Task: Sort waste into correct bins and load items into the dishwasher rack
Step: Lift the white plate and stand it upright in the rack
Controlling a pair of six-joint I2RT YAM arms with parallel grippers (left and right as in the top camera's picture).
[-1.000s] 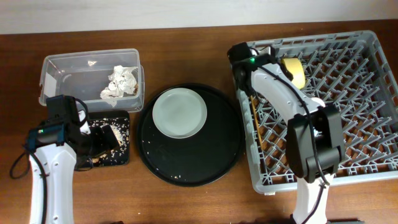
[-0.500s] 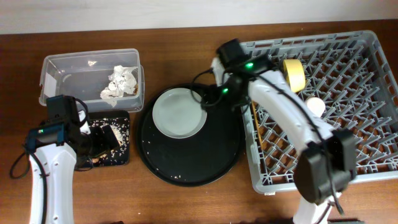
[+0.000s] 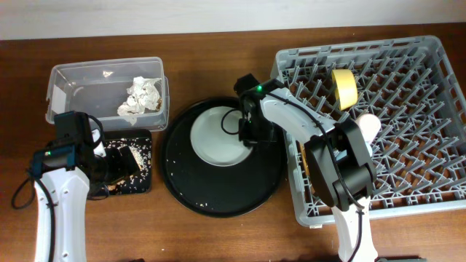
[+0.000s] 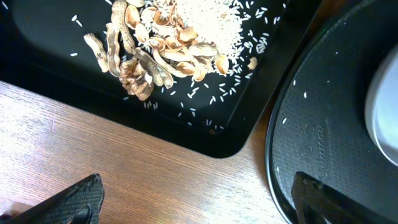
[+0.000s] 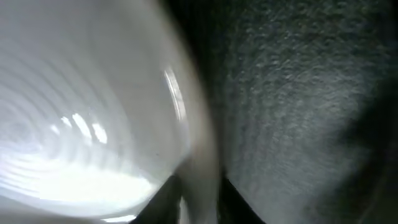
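Note:
The pale grey-green plate lies in the large round black tray. My right gripper is shut on the plate's right rim; the right wrist view shows the rim pinched between my fingers. The grey dishwasher rack holds the yellow bowl, a pale pink cup and chopsticks. My left gripper is open and empty, low over the shallow black tray of food scraps. The clear tub holds tissues. No blue cup is in view.
Rice grains are scattered on the round tray. Bare wooden table lies between the two black trays and along the front edge.
My right arm has swung left out of the rack to the plate and closed on its right rim. The plate has shifted slightly right. The left arm has not moved.

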